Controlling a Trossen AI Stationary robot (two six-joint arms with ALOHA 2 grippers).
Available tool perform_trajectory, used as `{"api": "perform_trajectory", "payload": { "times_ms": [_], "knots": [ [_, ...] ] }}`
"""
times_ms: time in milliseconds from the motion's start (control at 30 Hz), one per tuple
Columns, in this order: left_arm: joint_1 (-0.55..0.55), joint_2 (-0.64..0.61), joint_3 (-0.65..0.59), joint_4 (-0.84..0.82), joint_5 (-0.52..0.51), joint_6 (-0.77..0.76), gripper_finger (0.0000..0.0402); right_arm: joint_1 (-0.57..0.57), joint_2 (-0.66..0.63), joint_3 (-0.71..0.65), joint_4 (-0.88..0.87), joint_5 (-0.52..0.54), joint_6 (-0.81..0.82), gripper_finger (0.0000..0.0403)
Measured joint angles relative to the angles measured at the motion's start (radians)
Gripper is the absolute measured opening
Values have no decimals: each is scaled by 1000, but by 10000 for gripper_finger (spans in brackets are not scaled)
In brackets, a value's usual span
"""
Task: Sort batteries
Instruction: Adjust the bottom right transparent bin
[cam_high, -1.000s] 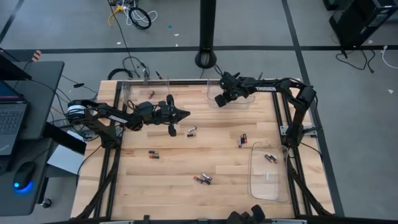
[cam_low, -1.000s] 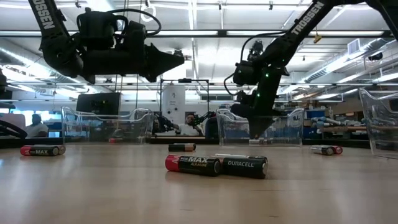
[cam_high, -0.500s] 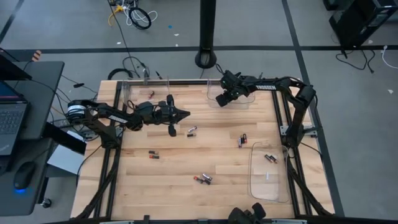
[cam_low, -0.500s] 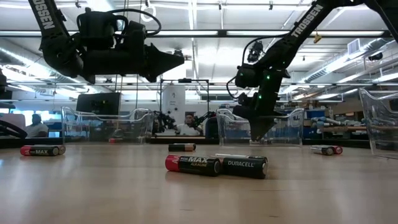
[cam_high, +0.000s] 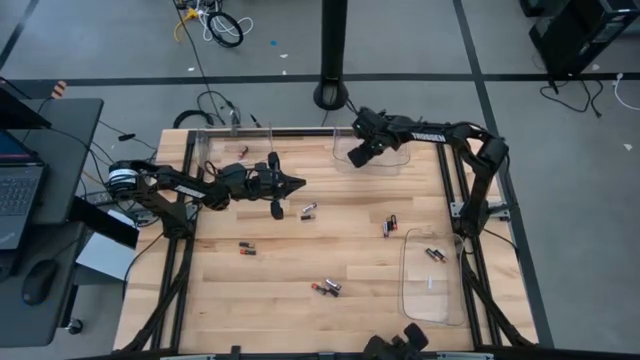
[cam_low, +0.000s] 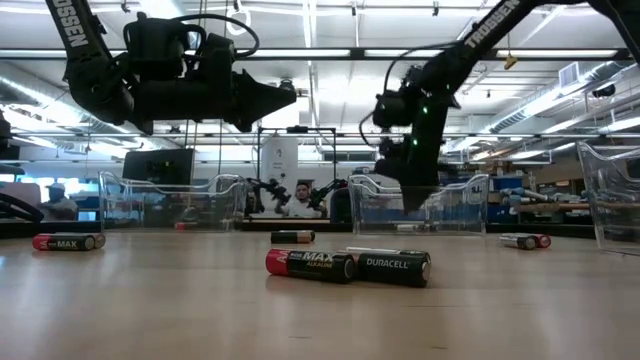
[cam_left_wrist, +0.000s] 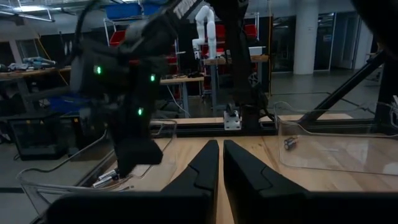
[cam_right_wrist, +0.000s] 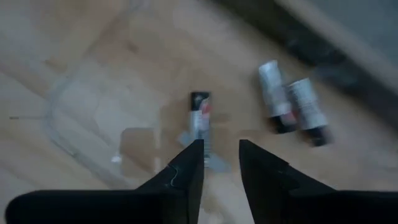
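Note:
Small batteries lie scattered on the wooden table: a pair near my left gripper, a pair (cam_high: 390, 224) toward the right, one (cam_high: 247, 248), and a pair (cam_high: 326, 288) near the front, which the low view shows as a red-and-black cell (cam_low: 310, 264) beside a black one (cam_low: 388, 266). My right gripper (cam_high: 356, 155) is open and hovers over the far clear tray (cam_high: 385, 165). Its wrist view shows its open fingers (cam_right_wrist: 221, 152) above one battery (cam_right_wrist: 199, 118) lying in the tray, with two more (cam_right_wrist: 289, 109) beside it. My left gripper (cam_high: 298, 183) hangs shut above the table.
A second clear tray (cam_high: 222, 150) stands at the far left with a battery (cam_high: 243, 151) in it. A third tray (cam_high: 432, 300) sits at the right edge and holds batteries (cam_high: 434, 254). Open wood lies in the table's middle and near left.
My right gripper has risen above the far tray and drawn a little toward the table's far edge. The left arm has kept still and the batteries on the table have not moved.

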Motion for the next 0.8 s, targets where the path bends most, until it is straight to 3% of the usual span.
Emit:
{"api": "perform_trajectory", "payload": {
  "times_ms": [100, 267, 533, 700, 800],
  "knots": [
    [0, 0, 0, 5, 0, 5, 30, 36, -38, 51, -73, 82, -70, 81],
    [0, 0, 0, 10, 0, 26, 30, 117, -168, 51, -90, 99, -180, 11],
    [0, 0, 0, 8, 0, 27, 30, 351, -363, -86, -112, 92, -172, 7],
    [0, 0, 0, 2, 12, 23, 30, 508, -451, -184, -124, -69, -88, 30],
    [0, 0, 0, 1, 16, 21, 30, 596, -487, -225, -127, -85, -34, 51]
  ]
}}
